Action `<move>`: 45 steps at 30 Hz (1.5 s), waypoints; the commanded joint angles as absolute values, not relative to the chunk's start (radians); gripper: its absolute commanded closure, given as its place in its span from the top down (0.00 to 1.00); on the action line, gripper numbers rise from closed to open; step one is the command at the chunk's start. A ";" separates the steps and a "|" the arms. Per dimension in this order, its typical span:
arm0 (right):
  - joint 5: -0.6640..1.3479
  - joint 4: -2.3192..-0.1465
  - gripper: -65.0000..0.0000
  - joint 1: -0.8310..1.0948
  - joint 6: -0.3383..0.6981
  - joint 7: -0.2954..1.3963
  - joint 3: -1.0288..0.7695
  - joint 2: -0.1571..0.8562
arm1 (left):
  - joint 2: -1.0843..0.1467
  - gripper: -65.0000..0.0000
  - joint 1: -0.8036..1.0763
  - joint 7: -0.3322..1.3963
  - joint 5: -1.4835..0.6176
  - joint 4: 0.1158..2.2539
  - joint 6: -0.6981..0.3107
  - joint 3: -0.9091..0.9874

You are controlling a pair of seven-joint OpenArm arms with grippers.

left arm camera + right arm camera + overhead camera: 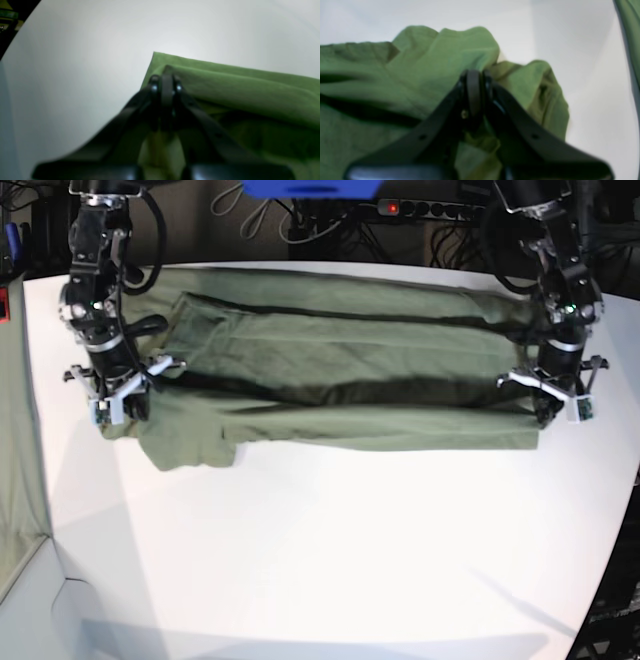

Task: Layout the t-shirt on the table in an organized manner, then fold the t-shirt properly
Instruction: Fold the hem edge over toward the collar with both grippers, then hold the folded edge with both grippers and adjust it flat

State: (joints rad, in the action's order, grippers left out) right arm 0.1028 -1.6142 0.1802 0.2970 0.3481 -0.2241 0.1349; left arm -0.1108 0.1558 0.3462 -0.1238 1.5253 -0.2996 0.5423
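Note:
The olive-green t-shirt [340, 380] lies stretched sideways across the far half of the white table [330, 550], folded lengthwise with a dark crease along its middle. One sleeve [185, 445] sticks out toward the front at the picture's left. My right gripper [118, 408] is at that end, shut on bunched cloth [445, 57], its closed fingertips [475, 75] pressed into the fabric. My left gripper [555, 412] holds the opposite end, shut on the shirt's folded corner [160, 60], with its fingertips [167, 80] pinched together over the hem.
A greenish-grey cloth strip [15, 460] hangs along the picture's left edge and also shows in the right wrist view [630, 25]. Cables and a power strip [420, 208] sit behind the table. The table's curved edge [610, 580] runs down the right side.

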 commanded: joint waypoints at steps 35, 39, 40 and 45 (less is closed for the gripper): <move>0.107 -1.632 0.00 0.245 0.300 0.318 -0.242 0.120 | -0.140 0.00 0.139 0.325 -0.131 1.477 -0.300 0.547; 0.107 -1.633 0.00 0.246 0.300 0.317 -0.242 0.120 | -0.140 0.00 0.143 0.325 -0.131 1.483 -0.300 0.547; 0.107 -1.633 0.00 0.246 0.300 0.317 -0.242 0.120 | -0.140 0.00 0.150 0.325 -0.131 1.492 -0.300 0.547; 0.107 -1.635 0.00 0.246 0.378 0.317 -0.242 0.120 | -0.140 0.00 0.160 0.328 -0.131 1.529 -0.300 0.547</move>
State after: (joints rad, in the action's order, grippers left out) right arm 0.1017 -1.6123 0.2512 0.3733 0.3450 -0.2390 0.1139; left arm -0.1276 0.1703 0.3470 -0.1238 1.5082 -0.3000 0.5426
